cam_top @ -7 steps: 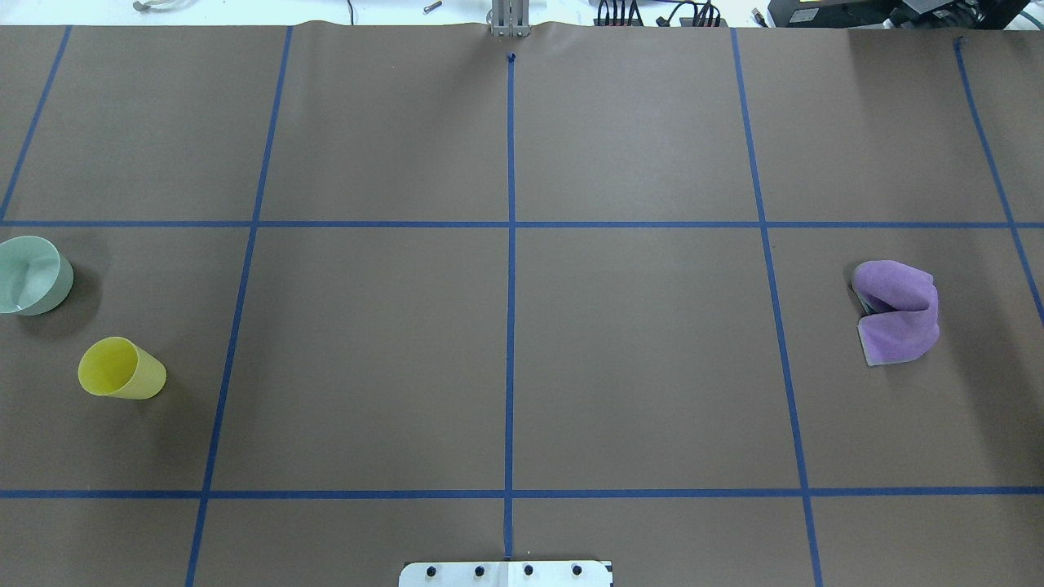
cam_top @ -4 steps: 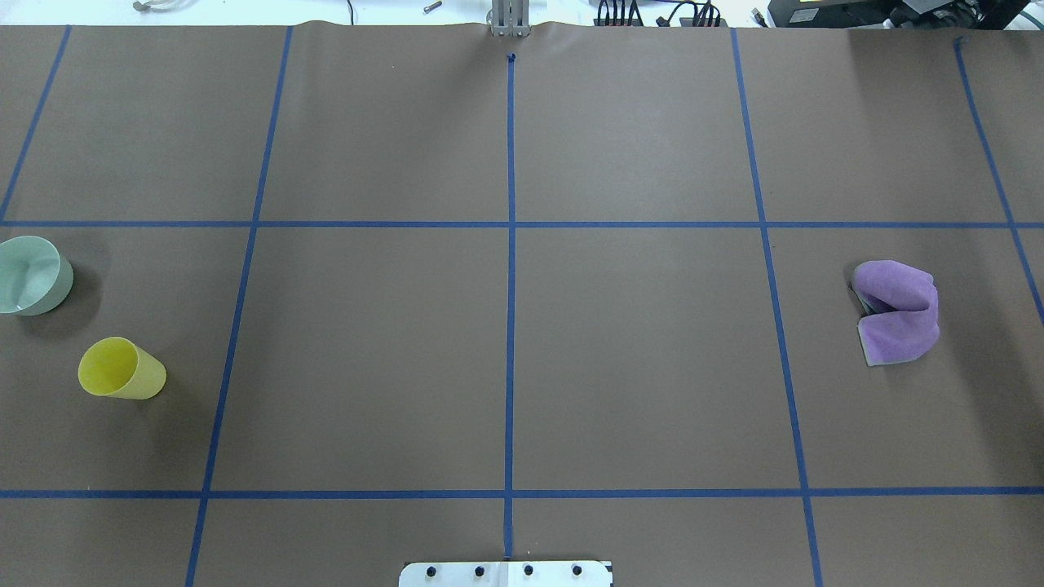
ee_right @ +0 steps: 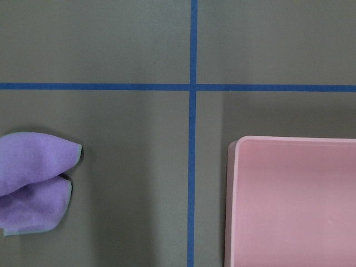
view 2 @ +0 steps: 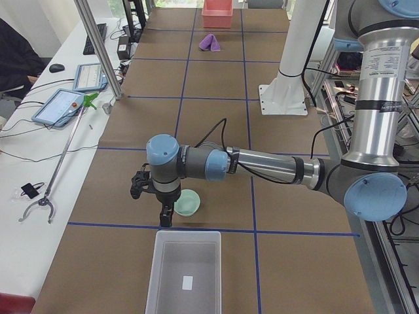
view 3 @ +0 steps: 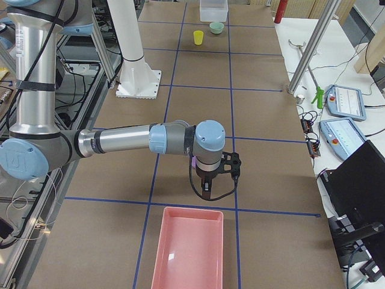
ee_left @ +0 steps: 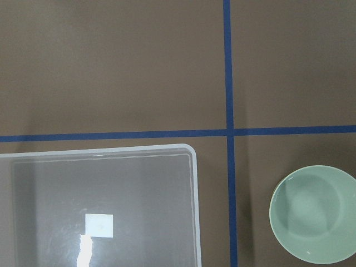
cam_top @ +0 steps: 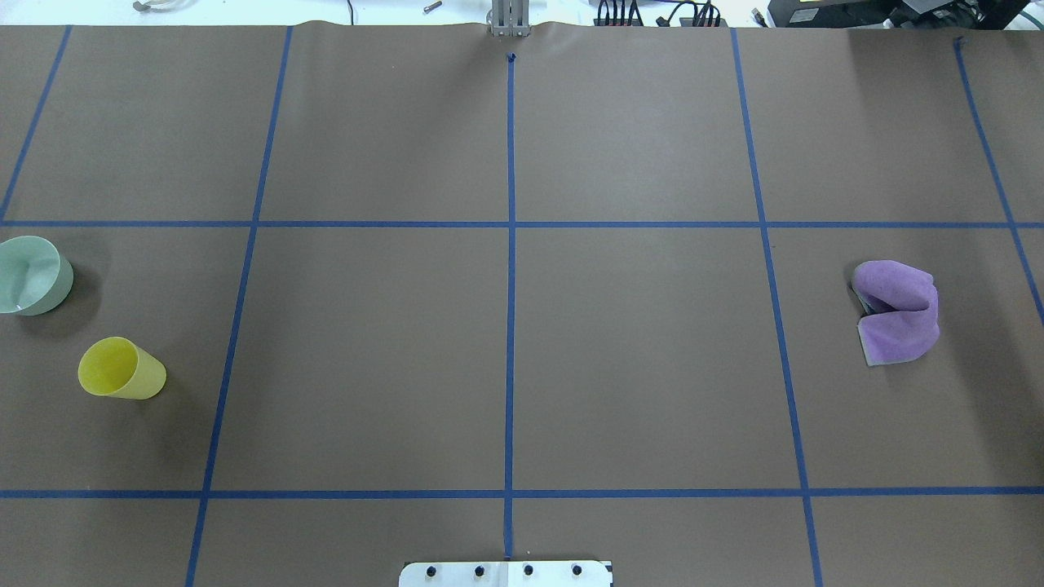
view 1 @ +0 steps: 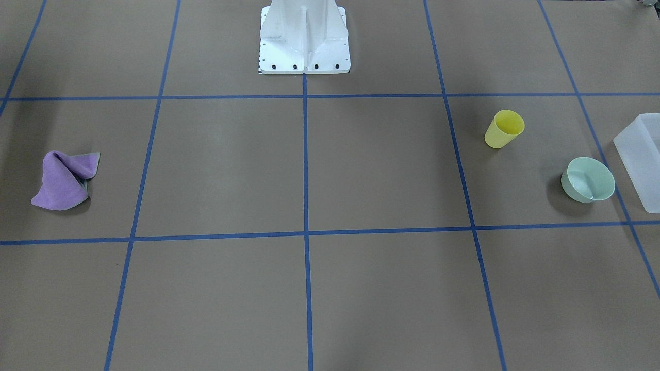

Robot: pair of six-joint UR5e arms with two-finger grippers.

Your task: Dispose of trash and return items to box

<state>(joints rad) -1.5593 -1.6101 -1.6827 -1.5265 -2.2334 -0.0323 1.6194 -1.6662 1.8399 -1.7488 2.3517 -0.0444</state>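
The yellow cup [cam_top: 121,368] stands upright at the table's left side, seen at the right in the front view [view 1: 504,129]. The mint-green bowl [cam_top: 31,275] sits beyond it, empty, and shows in the left wrist view [ee_left: 313,214]. The frosted white box [ee_left: 139,194] is empty and lies beside the bowl at the table's left end [view 2: 190,261]. My left gripper [view 2: 170,211] hangs above the table by the bowl [view 2: 187,203] and the box's edge. My right gripper [view 3: 206,182] hangs at the other end. Both show only in side views, so I cannot tell whether they are open or shut.
A crumpled purple cloth [cam_top: 897,312] lies at the table's right side, seen also in the right wrist view [ee_right: 33,189]. An empty pink bin [ee_right: 295,200] sits beside it at the right end [view 3: 187,250]. The white robot base [view 1: 304,36] stands at the near middle edge.
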